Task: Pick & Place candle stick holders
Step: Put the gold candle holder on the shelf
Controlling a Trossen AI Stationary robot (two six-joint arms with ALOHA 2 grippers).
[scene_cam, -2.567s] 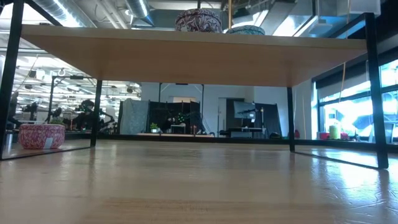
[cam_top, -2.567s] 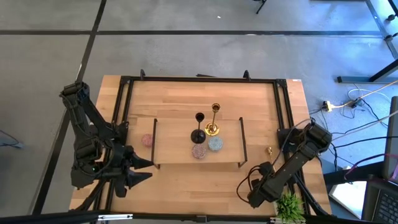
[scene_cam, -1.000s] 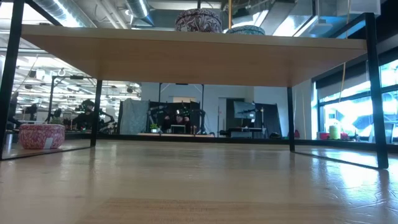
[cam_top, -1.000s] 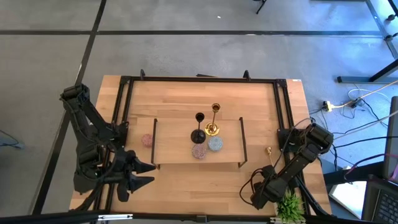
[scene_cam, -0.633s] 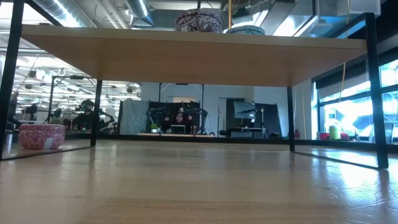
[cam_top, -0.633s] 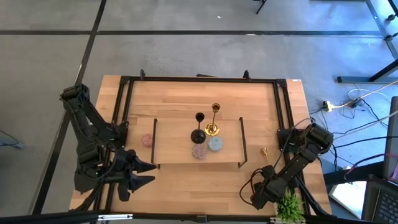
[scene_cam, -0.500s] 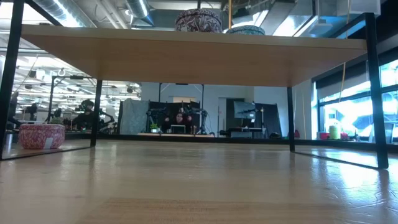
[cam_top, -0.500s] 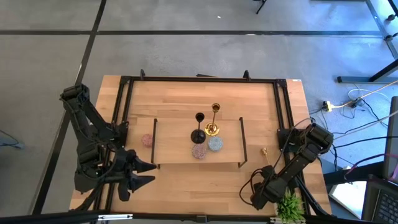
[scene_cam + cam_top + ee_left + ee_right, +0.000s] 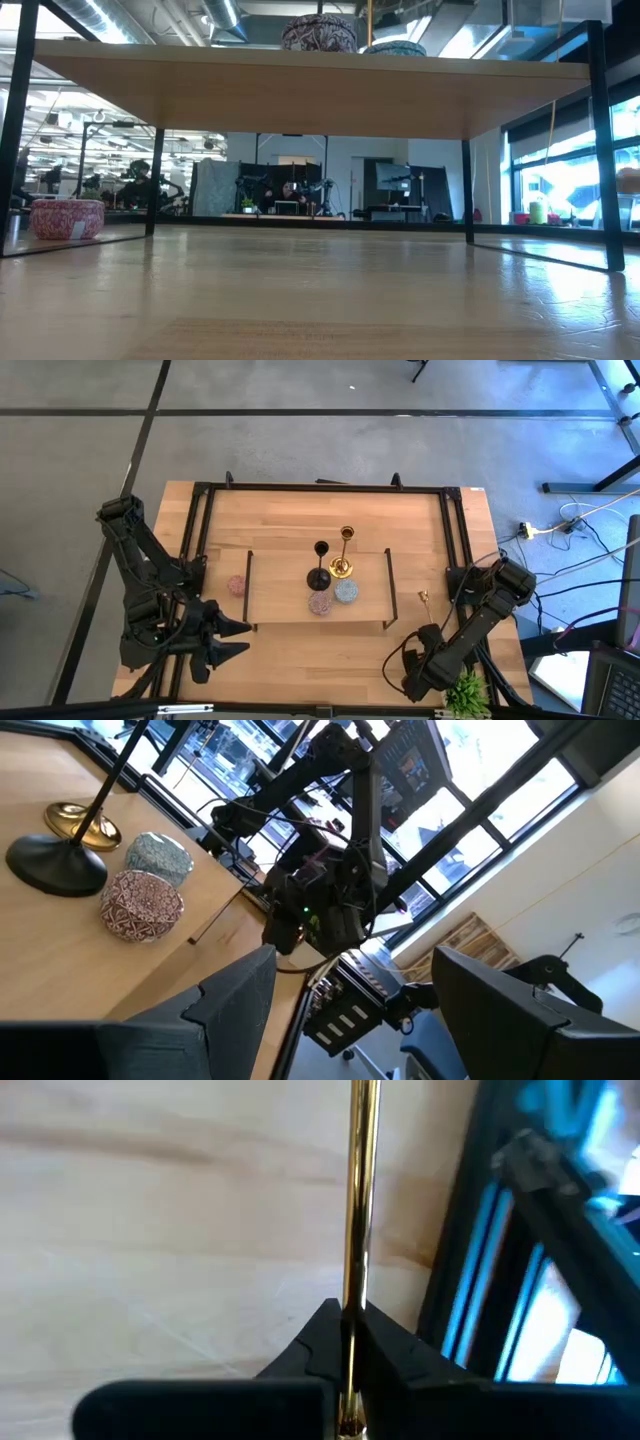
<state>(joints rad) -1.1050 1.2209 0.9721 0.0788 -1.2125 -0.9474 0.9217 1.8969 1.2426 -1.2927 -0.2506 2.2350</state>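
From above, the right claw sits near the front right corner of the pale wooden bench, with the slim shiny gold candle stick holder showing just ahead of it, between the claw and the black end rail of the raised wooden board. On that board stand the black stemmed holder on its round foot, a second gold stemmed holder, a mauve glittery round holder and a pale blue glittery round holder, close together; the pink glittery round holder sits on the bench just left of the board. The left claw waits at the front left. In the low view, the pink round rests at the far left beyond the board's end frame, and the mauve and pale blue rounds show on top. In the left wrist view, the left claw's dark fingers stand well apart, holding nothing. In the right wrist view, the right claw's fingers are pressed together on the thin gold stem, low down. The holder looks like rigid polished metal: stiff, slippery, and probably foot-heavy, so a pinch on so narrow a rod could let it swing or slide. A grip nearer the foot would likely steady it.
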